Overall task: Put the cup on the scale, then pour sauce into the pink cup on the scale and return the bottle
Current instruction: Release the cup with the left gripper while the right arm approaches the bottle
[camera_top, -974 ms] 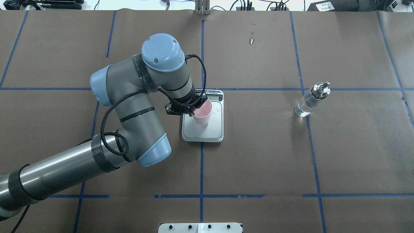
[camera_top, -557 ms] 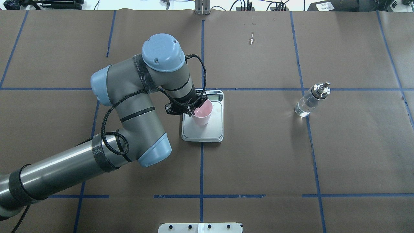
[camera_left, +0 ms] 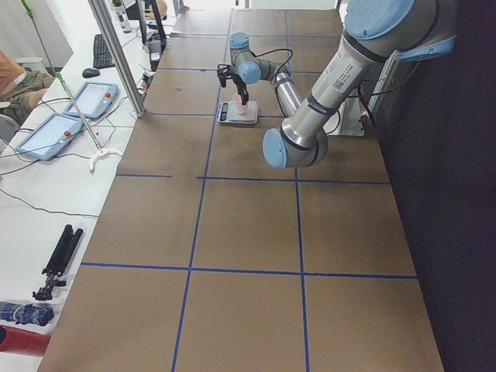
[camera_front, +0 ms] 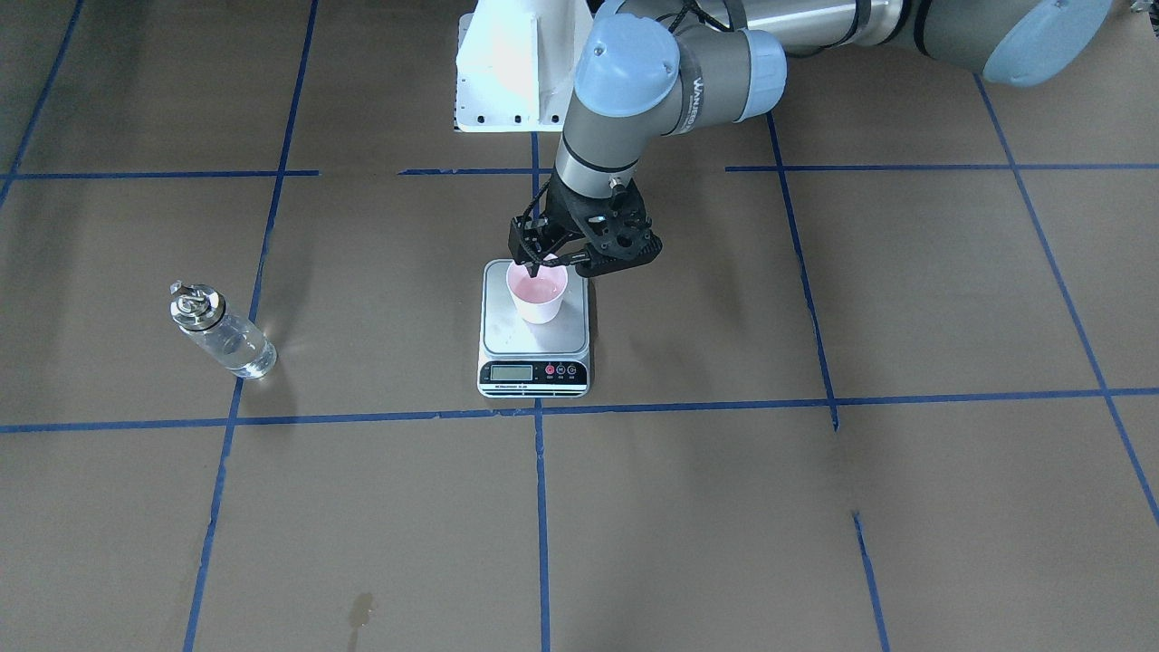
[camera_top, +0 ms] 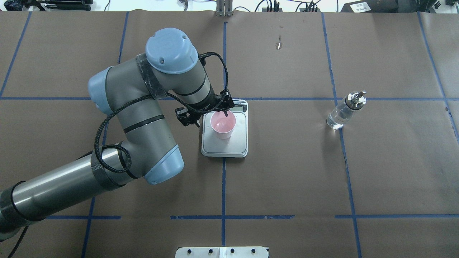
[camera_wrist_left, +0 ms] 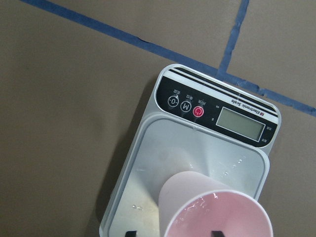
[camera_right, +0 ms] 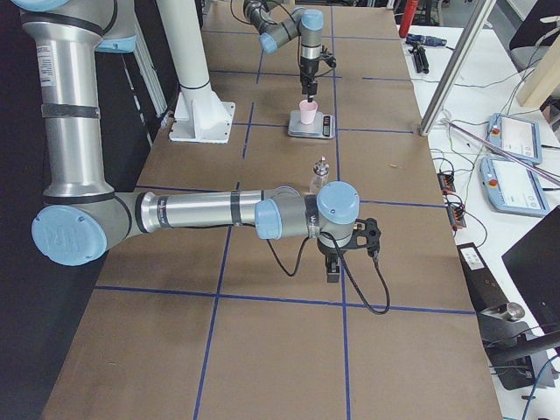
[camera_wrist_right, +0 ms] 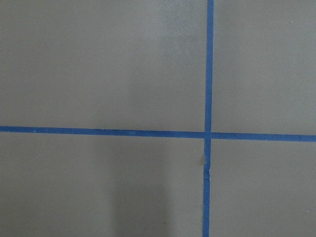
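The pink cup [camera_top: 223, 124] stands upright on the steel plate of the scale [camera_top: 229, 147]; it also shows in the front view [camera_front: 538, 294] and the left wrist view [camera_wrist_left: 217, 212]. My left gripper [camera_top: 211, 119] is open at the cup's rim, with one fingertip [camera_wrist_left: 215, 232] over the inside and the other outside. The glass bottle [camera_top: 344, 113] with its silver spout stands alone to the right, holding clear sauce. My right gripper [camera_right: 332, 276] hangs over bare table, far from the scale; I cannot tell whether it is open or shut.
The scale's display [camera_wrist_left: 241, 123] and red button [camera_wrist_left: 197, 111] face away from the robot. The white robot pedestal [camera_front: 516, 63] stands behind the scale. Blue tape lines [camera_wrist_right: 207, 98] cross the brown table cover. Tablets and cables [camera_left: 54, 132] lie on the side bench.
My left gripper has opened and let go of the cup, and the arm has risen a little. The cup stays on the scale. The bottle has not moved.
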`<state>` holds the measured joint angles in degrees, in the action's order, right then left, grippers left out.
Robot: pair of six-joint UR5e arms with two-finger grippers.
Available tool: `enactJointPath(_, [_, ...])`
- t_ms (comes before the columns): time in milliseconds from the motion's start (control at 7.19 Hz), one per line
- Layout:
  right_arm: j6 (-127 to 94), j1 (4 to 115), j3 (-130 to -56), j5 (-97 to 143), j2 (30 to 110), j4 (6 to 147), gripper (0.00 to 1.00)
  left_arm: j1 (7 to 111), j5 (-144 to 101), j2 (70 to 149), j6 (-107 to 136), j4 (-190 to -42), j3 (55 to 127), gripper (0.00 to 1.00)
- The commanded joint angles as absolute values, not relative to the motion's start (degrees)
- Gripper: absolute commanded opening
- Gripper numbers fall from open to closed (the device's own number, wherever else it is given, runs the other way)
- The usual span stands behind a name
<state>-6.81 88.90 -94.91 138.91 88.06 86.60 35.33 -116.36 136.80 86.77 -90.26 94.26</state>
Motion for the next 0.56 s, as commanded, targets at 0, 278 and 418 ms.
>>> enactJointPath(0, [-11.47, 88.95, -100.24, 138.69, 87.27, 87.27, 1.00, 38.04, -116.72, 136.41, 80.89, -85.01, 98.25, 1.00])
enactJointPath(278, [-20.96, 84.67, -111.91, 137.21, 88.33, 91.02, 1.00, 39.63, -116.72, 133.96, 77.71, -83.60, 100.79, 1.00])
enactJointPath(418, [-24.92, 80.55, -119.11, 135.02, 88.07, 96.62, 1.00, 41.20, -116.81, 132.21, 74.13, -80.63, 104.46, 1.00])
